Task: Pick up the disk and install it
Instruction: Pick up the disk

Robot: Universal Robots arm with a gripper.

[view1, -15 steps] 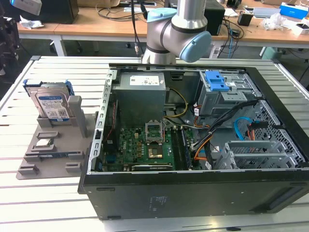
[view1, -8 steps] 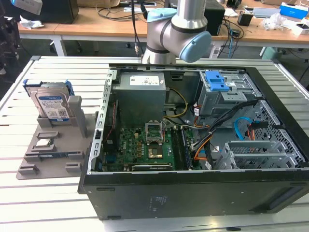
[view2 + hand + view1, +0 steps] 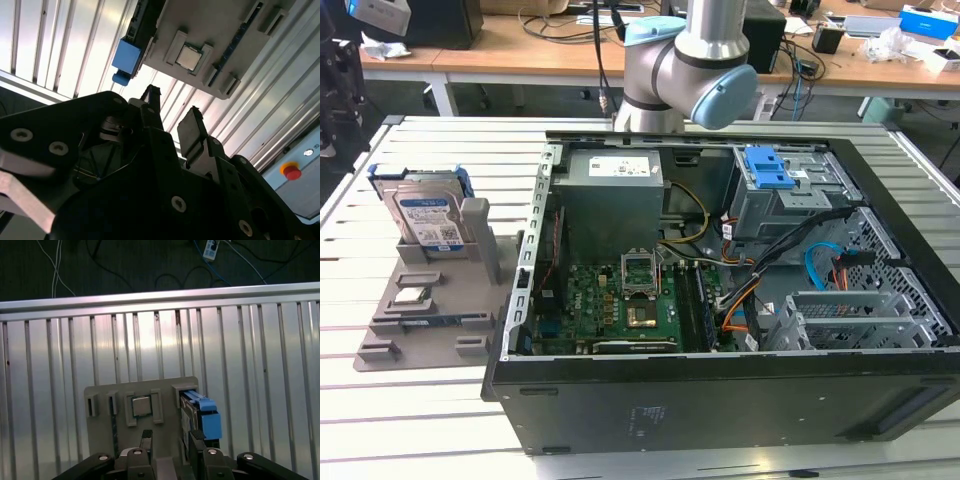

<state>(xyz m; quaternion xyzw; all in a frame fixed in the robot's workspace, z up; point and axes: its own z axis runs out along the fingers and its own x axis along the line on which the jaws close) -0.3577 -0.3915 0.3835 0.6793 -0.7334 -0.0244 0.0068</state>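
Note:
The disk [image 3: 428,218], a silver drive with a blue-and-white label in a blue carrier frame, stands upright on edge in a grey holder [image 3: 420,325] at the exterior view's left. Its blue carrier end shows in both wrist views [image 3: 126,55] [image 3: 207,416]. My gripper [image 3: 171,440] hangs high above the holder, open, with nothing between its black fingers [image 3: 187,125]. In the first wrist view the disk lies just beside one fingertip rather than in the gap. The gripper touches nothing.
A small square silver chip [image 3: 412,295] [image 3: 141,405] sits in the holder beside the disk. The open computer case [image 3: 720,300] takes up the middle, with a grey drive cage and blue latch panel [image 3: 772,170] at its back right. A red button [image 3: 291,171] is nearby.

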